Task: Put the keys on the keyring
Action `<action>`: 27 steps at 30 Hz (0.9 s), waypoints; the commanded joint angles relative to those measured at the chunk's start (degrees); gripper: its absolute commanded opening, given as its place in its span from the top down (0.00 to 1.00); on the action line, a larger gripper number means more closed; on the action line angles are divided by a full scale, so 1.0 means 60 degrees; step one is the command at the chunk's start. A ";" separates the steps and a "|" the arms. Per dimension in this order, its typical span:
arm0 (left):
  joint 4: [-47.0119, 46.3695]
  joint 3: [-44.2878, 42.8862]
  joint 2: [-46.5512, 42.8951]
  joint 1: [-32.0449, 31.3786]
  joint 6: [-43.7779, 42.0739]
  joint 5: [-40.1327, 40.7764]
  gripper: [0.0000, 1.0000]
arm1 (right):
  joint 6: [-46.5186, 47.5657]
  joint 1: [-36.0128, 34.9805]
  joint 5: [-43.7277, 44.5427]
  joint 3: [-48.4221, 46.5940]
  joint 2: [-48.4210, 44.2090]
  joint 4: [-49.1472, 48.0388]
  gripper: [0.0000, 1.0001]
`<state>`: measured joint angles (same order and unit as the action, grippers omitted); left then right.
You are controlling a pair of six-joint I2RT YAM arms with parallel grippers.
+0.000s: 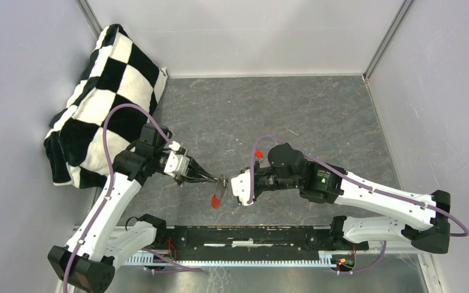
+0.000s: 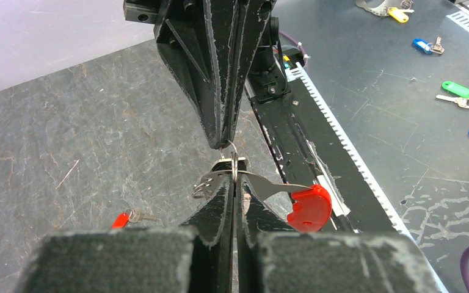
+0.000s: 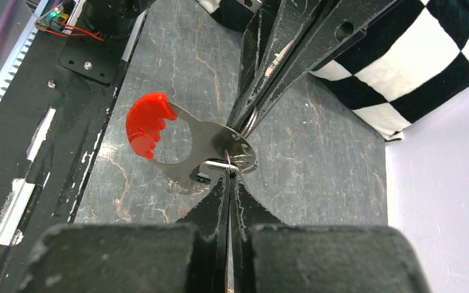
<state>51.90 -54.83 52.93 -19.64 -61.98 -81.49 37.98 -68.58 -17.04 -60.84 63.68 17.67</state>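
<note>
Mid-table, left gripper [image 2: 233, 183] and right gripper [image 2: 223, 141] both pinched tight on keyring [image 2: 308, 207], tip to tip. Risk: opposing tug twists thin ring free, drops it.

No legible text, label, brand, number or sign in any view. Coloured key tags [image 2: 458, 89], far right in left wrist view: too small to read.

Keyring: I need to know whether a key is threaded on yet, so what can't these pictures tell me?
Top view: keyring too small to read; left gripper and right gripper meet over it.
Left wrist view: both sets of jaws cover the pinch points on its wire loop.
Right wrist view: jaws cover where loop and plate join.
The red key: tiny and blurred, left wrist view.
</note>
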 commanded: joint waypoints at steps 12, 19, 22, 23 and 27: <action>-0.0133 -0.0486 0.0111 -0.0036 0.0470 -0.0204 0.98 | 0.0028 0.0002 0.0517 -0.0500 -0.0039 -0.0511 1.00; -0.0145 -0.0461 0.0141 -0.0029 0.0591 -0.0055 0.98 | 0.0013 0.0005 0.0672 -0.0582 0.0021 -0.0512 1.00; -0.0144 -0.0457 0.0194 -0.0034 0.0653 0.0022 0.98 | 0.0032 0.0016 0.0591 -0.0646 0.0029 -0.0506 1.00; -0.0145 -0.0468 0.0211 -0.0037 0.0658 0.0026 0.98 | 0.0042 0.0004 0.0534 -0.0653 0.0062 -0.0471 1.00; -0.0145 -0.0493 0.0276 -0.0037 0.0669 0.0063 0.98 | 0.0048 0.0004 0.0337 -0.0708 0.0178 -0.0384 1.00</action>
<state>51.90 -55.46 54.35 -19.64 -60.73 -80.82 38.00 -68.58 -14.09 -61.98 64.03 17.21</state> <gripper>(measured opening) 0.043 0.006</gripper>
